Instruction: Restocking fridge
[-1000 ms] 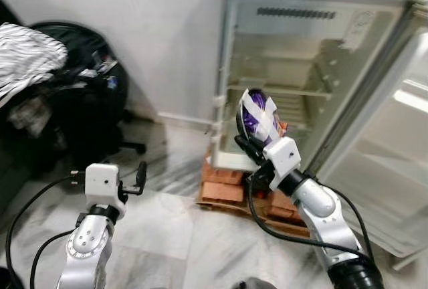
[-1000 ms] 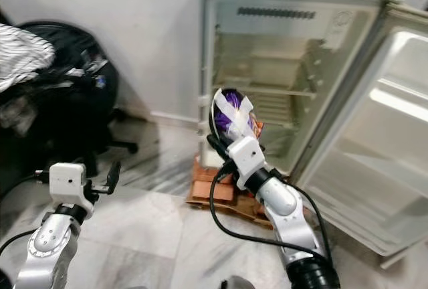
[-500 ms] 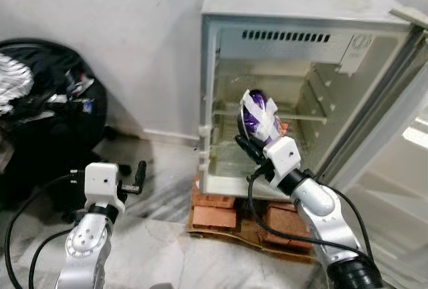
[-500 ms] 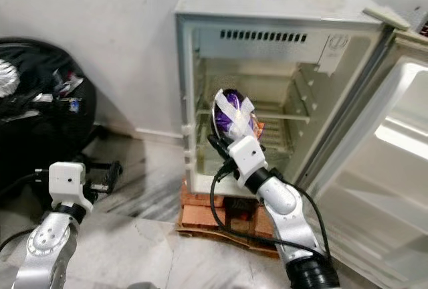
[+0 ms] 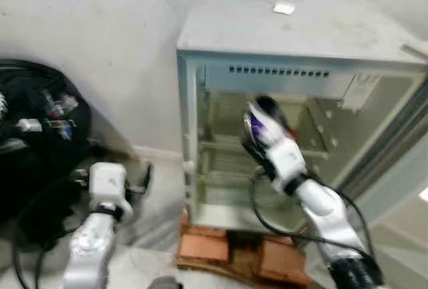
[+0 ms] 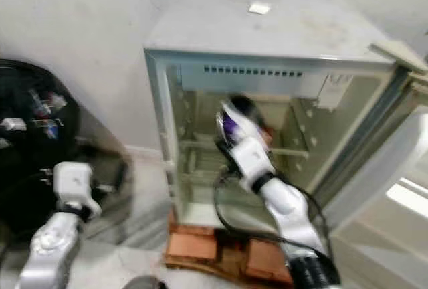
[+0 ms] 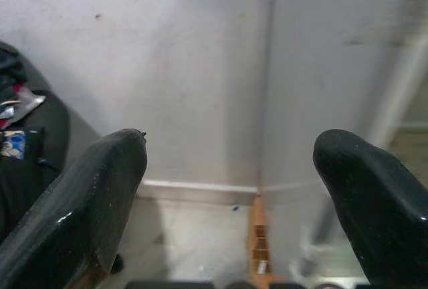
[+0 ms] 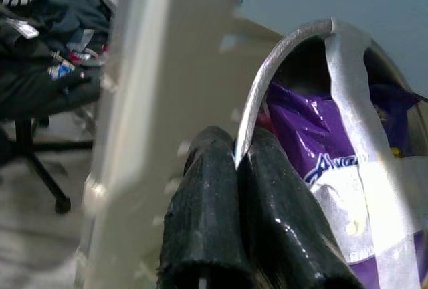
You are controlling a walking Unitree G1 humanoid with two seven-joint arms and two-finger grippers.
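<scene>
Right wrist view shows the right tool (image 8: 234, 162) pinched shut on the thin rim of a bowl holding a taped purple packet (image 8: 334, 168), raised before the open white fridge (image 5: 294, 48) for shelving. Left tool (image 7: 231, 168) hangs open, idle.

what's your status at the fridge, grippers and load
Right gripper shut on rim of taped bowl, raised at the open fridge mouth. Left gripper open, idle, low beside the fridge. Shelves look bare; nothing seen blocking, view blurred.
</scene>
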